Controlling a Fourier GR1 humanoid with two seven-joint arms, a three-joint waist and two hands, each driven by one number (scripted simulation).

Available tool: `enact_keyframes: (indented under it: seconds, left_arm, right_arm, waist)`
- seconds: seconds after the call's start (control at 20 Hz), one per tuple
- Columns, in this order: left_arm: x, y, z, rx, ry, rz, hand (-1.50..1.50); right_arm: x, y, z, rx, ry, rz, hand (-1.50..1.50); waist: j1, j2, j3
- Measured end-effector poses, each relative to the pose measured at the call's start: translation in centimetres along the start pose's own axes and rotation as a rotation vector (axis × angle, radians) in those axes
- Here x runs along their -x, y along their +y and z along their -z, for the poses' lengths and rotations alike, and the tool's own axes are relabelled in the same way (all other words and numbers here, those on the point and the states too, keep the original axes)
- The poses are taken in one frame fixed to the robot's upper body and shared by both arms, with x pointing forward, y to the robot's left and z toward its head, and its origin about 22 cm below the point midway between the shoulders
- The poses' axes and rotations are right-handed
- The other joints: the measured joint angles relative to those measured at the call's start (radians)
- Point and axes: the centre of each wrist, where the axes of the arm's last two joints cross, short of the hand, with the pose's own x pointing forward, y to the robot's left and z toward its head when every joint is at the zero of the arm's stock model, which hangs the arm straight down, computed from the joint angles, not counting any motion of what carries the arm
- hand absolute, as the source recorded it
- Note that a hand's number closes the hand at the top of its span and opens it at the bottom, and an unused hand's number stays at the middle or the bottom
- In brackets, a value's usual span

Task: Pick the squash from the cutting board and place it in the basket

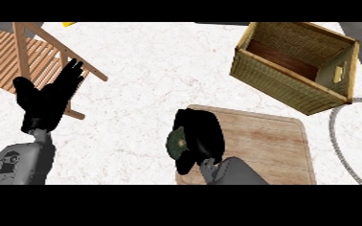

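Dark green and showing only as a sliver: gripping the squash (174,142) at the left edge of the wooden cutting board (268,139), whether lifted or not being hard to tell. Curling the right hand (201,136) over it from above, fingers clamped round it, probably readying a straight lift. Heading next, presumably, for the wicker basket (276,84) just beyond the board's far corner. Resting the left hand (48,100) well apart, fingers straight and spread, over a slatted wooden rack (28,52), leaving the path free.
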Motion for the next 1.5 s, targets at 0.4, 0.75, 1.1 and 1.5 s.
enact_keyframes:
  seconds: [0.4,0.75,1.1,1.5]
  left_arm:
    - [0.0,-0.6,0.6,0.011,0.007,-0.004,0.00]
    - [0.3,-0.3,0.3,-0.012,0.026,0.001,0.00]
    - [0.8,0.3,-0.1,-0.029,0.029,0.002,0.00]
    - [0.7,0.7,-0.2,-0.029,0.026,-0.006,0.00]
  right_arm:
    - [-6.4,-3.4,-2.4,0.242,-0.164,0.307,1.50]
    - [-11.2,-7.6,-3.1,0.470,-0.297,0.306,1.50]
    - [-15.1,-12.7,-2.5,0.623,-0.272,0.286,1.50]
    - [-18.7,-18.5,-0.4,0.762,-0.195,0.280,1.50]
  waist:
    - [0.009,-0.002,0.001]
    - [-0.011,-0.014,-0.002]
    - [-0.026,-0.016,-0.001]
    - [-0.033,-0.009,0.000]
